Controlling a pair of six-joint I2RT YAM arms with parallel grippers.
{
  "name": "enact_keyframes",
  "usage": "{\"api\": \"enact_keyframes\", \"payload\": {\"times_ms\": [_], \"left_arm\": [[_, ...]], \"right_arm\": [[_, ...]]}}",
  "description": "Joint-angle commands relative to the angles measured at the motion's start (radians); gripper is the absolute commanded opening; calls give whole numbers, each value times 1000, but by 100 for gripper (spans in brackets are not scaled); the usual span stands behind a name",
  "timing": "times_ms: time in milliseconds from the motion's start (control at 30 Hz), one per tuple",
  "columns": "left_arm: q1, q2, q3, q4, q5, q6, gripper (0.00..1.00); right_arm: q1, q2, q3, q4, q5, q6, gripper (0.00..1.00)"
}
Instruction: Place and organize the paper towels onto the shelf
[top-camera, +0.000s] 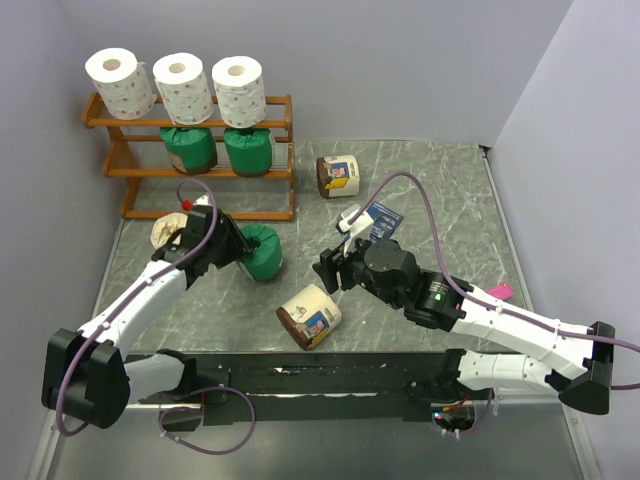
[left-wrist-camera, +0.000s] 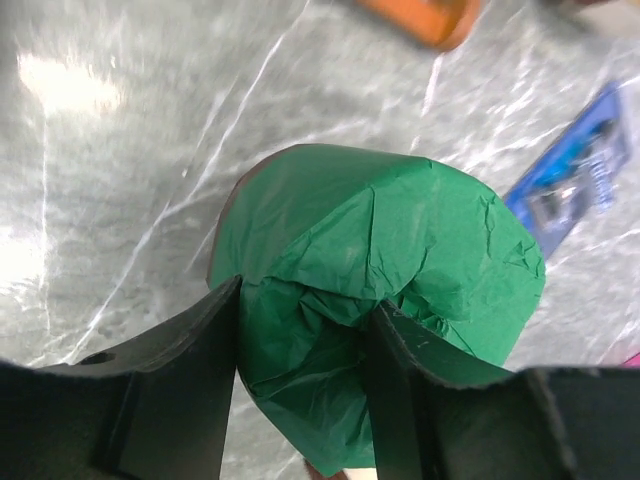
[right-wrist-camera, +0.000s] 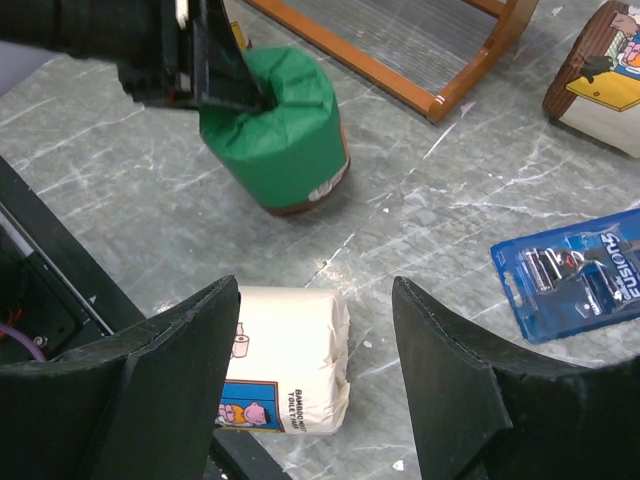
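Note:
A green-wrapped paper towel roll (top-camera: 264, 252) (left-wrist-camera: 400, 250) (right-wrist-camera: 285, 130) hangs above the table in front of the shelf (top-camera: 200, 110). My left gripper (top-camera: 232, 245) (left-wrist-camera: 305, 310) is shut on its top edge, one finger outside and one pressed into the core dent. Three white rolls (top-camera: 183, 87) stand on the shelf's top tier and two green ones (top-camera: 218, 148) on the middle tier. My right gripper (top-camera: 335, 268) (right-wrist-camera: 316, 290) hangs open above a cream roll (top-camera: 309, 315) (right-wrist-camera: 290, 370) lying on its side, not touching it.
Another cream roll (top-camera: 340, 175) (right-wrist-camera: 600, 70) lies at the back centre, and a third (top-camera: 165, 232) is partly hidden behind my left arm. A flat blue packet (top-camera: 380, 222) (right-wrist-camera: 575, 275) (left-wrist-camera: 580, 170) lies right of centre, and a small pink item (top-camera: 499, 292) further right.

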Motion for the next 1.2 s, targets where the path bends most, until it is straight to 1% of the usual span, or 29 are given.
{"api": "enact_keyframes", "payload": {"times_ms": [0, 133, 233, 267, 333, 367, 433, 467, 533, 600, 633, 700, 733, 933, 1033, 1167], "left_arm": [[-1, -59, 151, -36, -81, 21, 49], [37, -68, 238, -103, -139, 51, 50], [120, -76, 294, -128, -124, 71, 50], [175, -78, 304, -128, -115, 76, 50], [227, -81, 337, -129, -107, 88, 50], [273, -79, 350, -136, -107, 93, 50], [310, -65, 395, -155, -136, 107, 50], [348, -59, 427, -163, -147, 110, 50], [382, -45, 452, -171, -169, 117, 50], [444, -29, 479, -165, -176, 121, 50], [489, -21, 487, -157, -173, 118, 50], [534, 7, 507, -149, -146, 111, 50], [577, 17, 512, -139, -134, 105, 50], [681, 122, 582, -91, -92, 93, 48], [711, 181, 627, -68, -66, 93, 47], [721, 257, 699, -57, -52, 93, 47]], "right_arm": [[-1, -42, -12, 28, 35, 12, 70], [-1, -70, -24, 26, 43, 10, 70], [-1, -88, -33, 25, 47, 10, 70], [-1, -91, -36, 23, 46, 10, 70], [-1, -102, -39, 20, 51, 10, 70], [-1, -104, -41, 19, 52, 10, 70], [-1, -116, -41, 17, 52, 9, 70], [0, -121, -44, 15, 55, 9, 70], [-1, -133, -44, 12, 55, 6, 70], [-1, -148, -47, 14, 57, 4, 70], [-1, -151, -48, 15, 57, 3, 70], [-1, -164, -52, 15, 57, -2, 70], [-1, -167, -52, 15, 58, -2, 70], [-3, -191, -49, 5, 60, -14, 70], [-1, -203, -49, 6, 66, -23, 71], [0, -199, -42, 14, 63, -33, 71]]}}
